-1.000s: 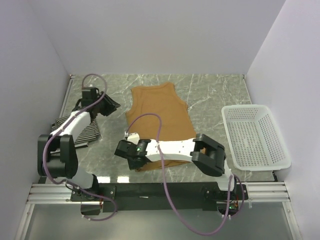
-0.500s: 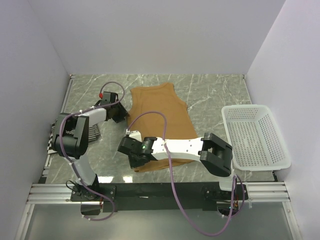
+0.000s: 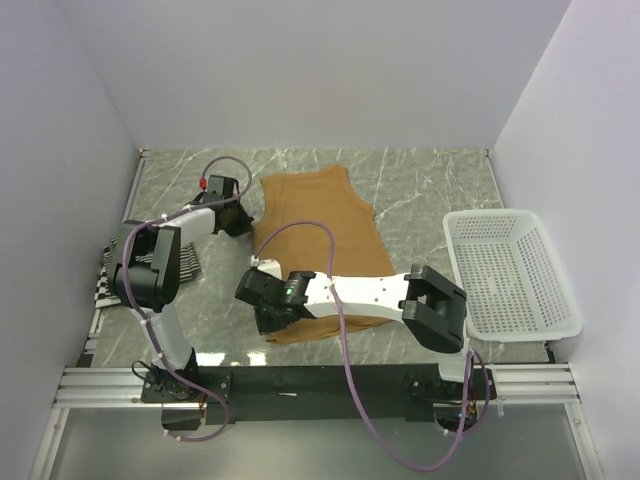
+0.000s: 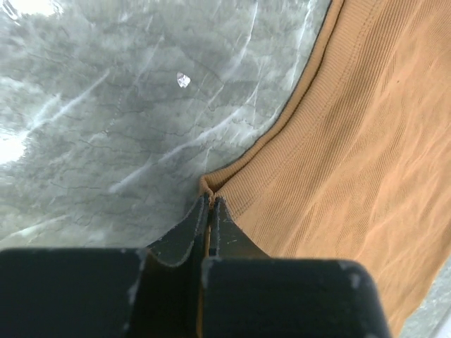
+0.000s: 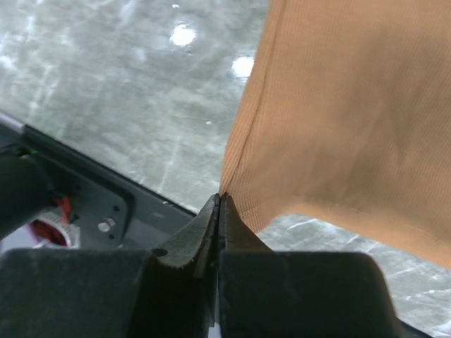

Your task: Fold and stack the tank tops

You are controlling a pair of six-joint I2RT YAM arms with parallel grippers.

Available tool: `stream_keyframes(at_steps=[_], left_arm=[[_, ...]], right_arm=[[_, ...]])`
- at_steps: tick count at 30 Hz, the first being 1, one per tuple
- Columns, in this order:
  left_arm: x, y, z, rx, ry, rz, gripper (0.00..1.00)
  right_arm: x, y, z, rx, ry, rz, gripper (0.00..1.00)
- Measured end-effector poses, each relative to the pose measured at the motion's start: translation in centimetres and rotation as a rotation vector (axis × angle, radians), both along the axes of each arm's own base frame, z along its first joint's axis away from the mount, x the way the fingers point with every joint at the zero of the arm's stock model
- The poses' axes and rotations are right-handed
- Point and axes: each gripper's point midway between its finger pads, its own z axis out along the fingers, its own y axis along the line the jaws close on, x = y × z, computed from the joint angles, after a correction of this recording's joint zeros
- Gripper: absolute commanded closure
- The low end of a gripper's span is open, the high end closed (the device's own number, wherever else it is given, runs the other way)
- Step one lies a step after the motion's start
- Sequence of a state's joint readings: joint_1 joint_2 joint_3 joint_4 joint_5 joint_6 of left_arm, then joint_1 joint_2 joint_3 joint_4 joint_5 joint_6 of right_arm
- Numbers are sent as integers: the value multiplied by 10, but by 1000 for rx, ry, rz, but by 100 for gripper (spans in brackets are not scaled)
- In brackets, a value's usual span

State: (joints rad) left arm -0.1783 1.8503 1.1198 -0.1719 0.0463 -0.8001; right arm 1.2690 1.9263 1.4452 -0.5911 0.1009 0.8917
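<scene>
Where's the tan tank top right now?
Top view: the tan tank top lies flat mid-table, left of the white mesh basket. The left tool pinches its left armhole edge, the right tool its near-left corner.

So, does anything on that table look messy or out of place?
No: the striped tops are in a folded stack at the left edge of the table. The brown top lies flat, pinched by the left gripper and right gripper.
</scene>
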Motion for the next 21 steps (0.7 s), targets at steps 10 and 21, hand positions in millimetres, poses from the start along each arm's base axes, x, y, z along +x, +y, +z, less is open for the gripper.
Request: stream_keyframes(at_steps=[10,21], left_arm=[[12,34,14,87,9,88,99],[15,51,20,89,26,126,99]], right_arm=[[-4,46,6,89,74,47,100],[9,37,9,129,100,29,100]])
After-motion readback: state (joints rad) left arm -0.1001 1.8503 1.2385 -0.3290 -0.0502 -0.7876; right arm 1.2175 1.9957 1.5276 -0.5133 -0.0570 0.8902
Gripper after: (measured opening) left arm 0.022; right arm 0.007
